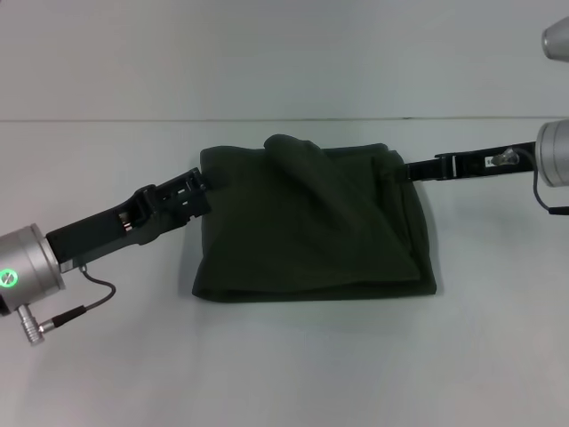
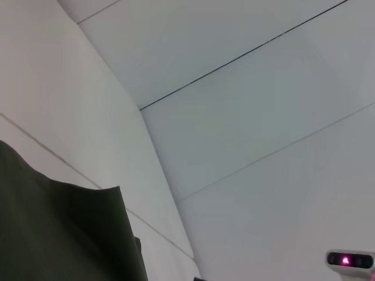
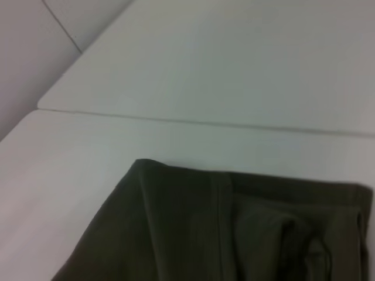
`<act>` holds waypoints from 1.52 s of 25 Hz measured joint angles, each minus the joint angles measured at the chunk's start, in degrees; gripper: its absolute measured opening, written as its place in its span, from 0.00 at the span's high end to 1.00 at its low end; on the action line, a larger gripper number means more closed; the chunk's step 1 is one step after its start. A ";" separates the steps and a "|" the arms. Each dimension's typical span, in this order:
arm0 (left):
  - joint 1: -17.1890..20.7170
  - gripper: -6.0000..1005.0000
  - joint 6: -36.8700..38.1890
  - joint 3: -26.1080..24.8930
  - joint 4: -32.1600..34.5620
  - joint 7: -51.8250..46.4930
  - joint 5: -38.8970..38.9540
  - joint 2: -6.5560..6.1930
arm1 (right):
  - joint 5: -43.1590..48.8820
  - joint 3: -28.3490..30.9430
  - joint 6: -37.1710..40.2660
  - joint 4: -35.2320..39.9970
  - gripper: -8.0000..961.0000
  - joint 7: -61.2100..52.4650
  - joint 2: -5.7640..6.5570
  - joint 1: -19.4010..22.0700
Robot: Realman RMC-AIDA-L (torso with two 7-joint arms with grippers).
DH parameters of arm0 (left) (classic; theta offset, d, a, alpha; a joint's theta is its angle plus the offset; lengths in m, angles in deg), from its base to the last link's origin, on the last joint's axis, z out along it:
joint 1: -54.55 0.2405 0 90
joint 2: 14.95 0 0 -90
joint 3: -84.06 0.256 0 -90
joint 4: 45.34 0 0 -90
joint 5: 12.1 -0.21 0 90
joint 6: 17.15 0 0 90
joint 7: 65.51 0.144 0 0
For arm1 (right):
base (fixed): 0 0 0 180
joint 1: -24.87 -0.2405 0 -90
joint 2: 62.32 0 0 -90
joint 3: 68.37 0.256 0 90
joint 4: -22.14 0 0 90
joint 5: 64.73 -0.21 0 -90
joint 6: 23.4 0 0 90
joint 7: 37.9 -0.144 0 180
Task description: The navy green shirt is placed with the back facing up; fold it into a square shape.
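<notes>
Closest to the camera, at the lower left of the head view, sits the silver cuff of the left arm with its green light and a thin cable looping off it. From there the black left gripper (image 1: 203, 187) reaches up and to the right until its tip meets the left edge of the navy green shirt (image 1: 311, 231), near that edge's upper corner. Whether its fingers pinch the cloth or merely touch it, I cannot tell.

That shirt lies in the middle of the frame on a pale white table (image 1: 284, 365), folded into a thick, roughly square bundle. Its lower edge is fairly straight; a loose ridge of fabric humps up along the top and runs diagonally down toward the lower right. Only plain dark olive cloth shows.

From the right edge of the frame, the right gripper (image 1: 402, 169) comes in nearly level, slim and black, with its tip at the shirt's upper right corner. Its grip is likewise hidden against the dark fabric, so I cannot tell if it is clenched or released.

Seen from the left wrist, a slab of the shirt (image 2: 64, 234) fills the lower left, with pale panels beyond. From the right wrist, the shirt's layered folds (image 3: 222, 228) fill the bottom of the frame on the table (image 3: 76, 170).
</notes>
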 joint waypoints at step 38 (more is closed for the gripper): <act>-3.00 0.05 2.73 1.43 3.69 -3.14 -2.07 -1.47 | -0.30 -5.59 -5.56 -4.15 0.37 -12.18 -2.92 -2.10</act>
